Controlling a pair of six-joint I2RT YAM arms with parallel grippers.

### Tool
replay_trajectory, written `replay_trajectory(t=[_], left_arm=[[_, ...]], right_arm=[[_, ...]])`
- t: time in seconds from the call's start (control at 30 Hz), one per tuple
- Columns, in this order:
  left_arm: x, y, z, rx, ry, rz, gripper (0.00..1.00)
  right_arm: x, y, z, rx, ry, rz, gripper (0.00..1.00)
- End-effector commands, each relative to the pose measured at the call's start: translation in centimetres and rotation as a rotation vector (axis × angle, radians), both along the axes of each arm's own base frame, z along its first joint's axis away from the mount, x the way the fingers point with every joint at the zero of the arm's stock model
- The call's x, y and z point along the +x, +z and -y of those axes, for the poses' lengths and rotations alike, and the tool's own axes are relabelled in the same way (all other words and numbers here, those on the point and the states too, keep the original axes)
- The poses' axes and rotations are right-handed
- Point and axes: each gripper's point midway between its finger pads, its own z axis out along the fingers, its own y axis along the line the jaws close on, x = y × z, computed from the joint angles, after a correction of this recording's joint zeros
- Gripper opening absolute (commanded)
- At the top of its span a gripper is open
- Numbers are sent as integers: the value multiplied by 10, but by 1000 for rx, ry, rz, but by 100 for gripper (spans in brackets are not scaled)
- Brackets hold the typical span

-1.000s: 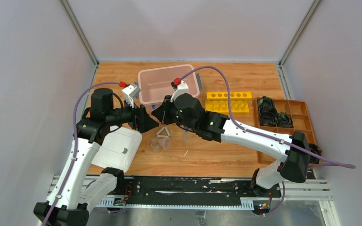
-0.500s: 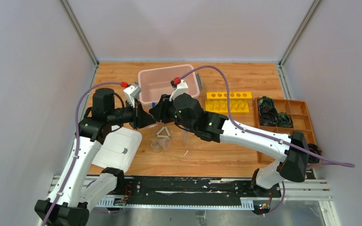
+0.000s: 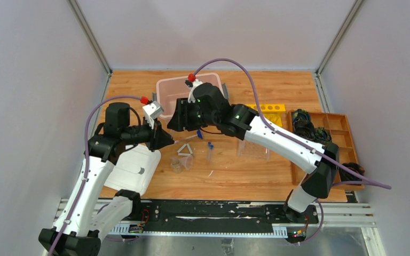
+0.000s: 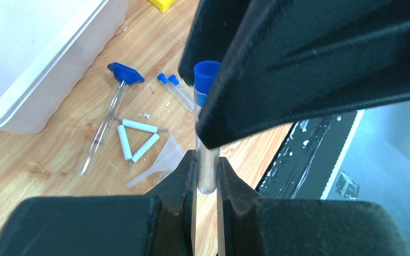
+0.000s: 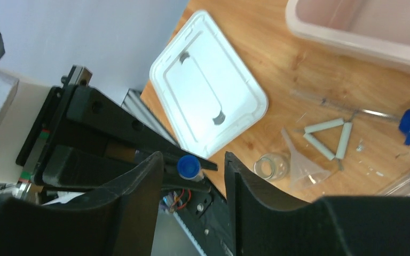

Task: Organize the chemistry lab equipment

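The left gripper was clamped on a blue-capped tube, its pads pinching the clear body close to the rounded bottom end. This held the tube in the air above the wooden table, near the white lid. The right gripper stood with its jaws apart on either side of the blue cap, with a visible gap on each side and no contact. The tube looked very light, stiff and smooth-walled, so it would likely slip or pivot between flat pads, all the more with the grip so low and most of its length standing free. Its thin plastic probably tolerated a moderate squeeze, though a hard one might shoot it out. The best hold seemed to be just under the cap, where the wider rim could stop it sliding down. That would also leave the bottom free to enter the clear tube rack. Two more capped tubes lay on the table beside the white triangle.
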Motion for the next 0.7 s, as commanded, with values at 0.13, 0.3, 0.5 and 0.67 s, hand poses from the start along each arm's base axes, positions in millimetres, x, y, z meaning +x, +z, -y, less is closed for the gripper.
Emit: replay_trajectory(t=[0.13, 0.3, 0.5, 0.67], left_arm=[[-5, 11, -2, 23, -37, 86, 0], [-10, 10, -2, 32, -58, 95, 0], [-14, 8, -3, 42, -82, 113, 0], [-14, 6, -3, 49, -88, 115, 0]], right_arm=[[-17, 2, 2, -26, 124, -64, 39], [-15, -8, -2, -36, 137, -100, 28], [-12, -18, -6, -47, 143, -129, 25], [-7, -19, -5, -52, 137, -126, 17]])
